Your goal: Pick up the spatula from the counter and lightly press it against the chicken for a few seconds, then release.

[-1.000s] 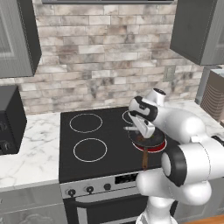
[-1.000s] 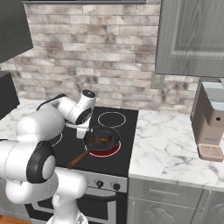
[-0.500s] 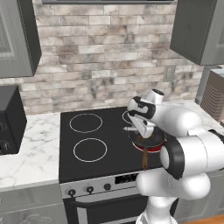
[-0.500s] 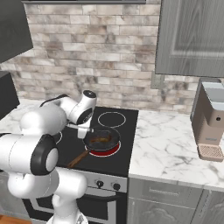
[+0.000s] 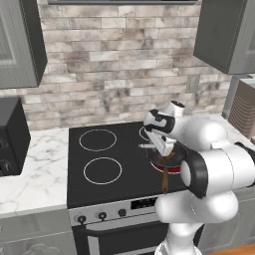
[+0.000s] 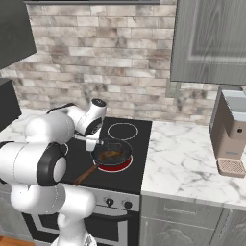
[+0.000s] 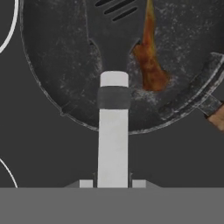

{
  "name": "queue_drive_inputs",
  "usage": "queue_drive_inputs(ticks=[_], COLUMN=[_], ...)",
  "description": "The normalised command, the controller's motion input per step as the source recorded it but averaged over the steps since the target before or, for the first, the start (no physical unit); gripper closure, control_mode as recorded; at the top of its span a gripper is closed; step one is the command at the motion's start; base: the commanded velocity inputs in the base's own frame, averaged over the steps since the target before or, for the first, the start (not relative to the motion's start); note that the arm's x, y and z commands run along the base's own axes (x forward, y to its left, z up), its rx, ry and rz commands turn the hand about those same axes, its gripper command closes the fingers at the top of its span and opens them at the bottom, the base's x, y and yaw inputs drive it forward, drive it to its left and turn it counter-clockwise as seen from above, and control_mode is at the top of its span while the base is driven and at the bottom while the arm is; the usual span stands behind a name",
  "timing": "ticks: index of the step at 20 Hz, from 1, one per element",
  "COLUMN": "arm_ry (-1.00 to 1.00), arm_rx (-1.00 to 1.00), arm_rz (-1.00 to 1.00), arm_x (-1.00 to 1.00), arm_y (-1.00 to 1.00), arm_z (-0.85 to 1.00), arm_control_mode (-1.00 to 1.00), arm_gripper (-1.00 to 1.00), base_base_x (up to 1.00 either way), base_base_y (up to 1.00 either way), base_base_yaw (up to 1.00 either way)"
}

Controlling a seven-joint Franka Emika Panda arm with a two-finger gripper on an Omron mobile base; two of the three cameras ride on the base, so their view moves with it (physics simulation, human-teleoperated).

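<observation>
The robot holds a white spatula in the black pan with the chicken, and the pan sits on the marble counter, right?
Not quite. The round black frying pan sits instead on the glowing red burner of the black stove; the right base view shows it. The gripper does hold the white-handled spatula by the brown chicken piece.

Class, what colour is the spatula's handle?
The spatula handle is white with a dark grey band; hand view shows it best.
</observation>
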Motion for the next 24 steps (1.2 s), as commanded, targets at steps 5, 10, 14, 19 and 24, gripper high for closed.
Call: queue_drive_inputs(ticks=[5,10,14,19,24], arm_ry=[0.03,0.03,0.01,0.01,0.01], arm_rx=[0.0,0.0,0.0,0.0,0.0], arm_rz=[0.0,0.0,0.0,0.0,0.0], arm_x=[0.0,0.0,0.0,0.0,0.0], arm_y=[-0.01,-0.04,-0.02,-0.05,-0.02], arm_z=[-0.15,-0.17,-0.14,-0.12,-0.12], arm_control_mode=[-1.0,-1.0,-1.0,-1.0,-1.0], arm_gripper=[1.0,1.0,1.0,1.0,1.0], base_base_x=[0.0,0.0,0.0,0.0,0.0], base_base_y=[0.0,0.0,0.0,0.0,0.0], base_base_yaw=[0.0,0.0,0.0,0.0,0.0])
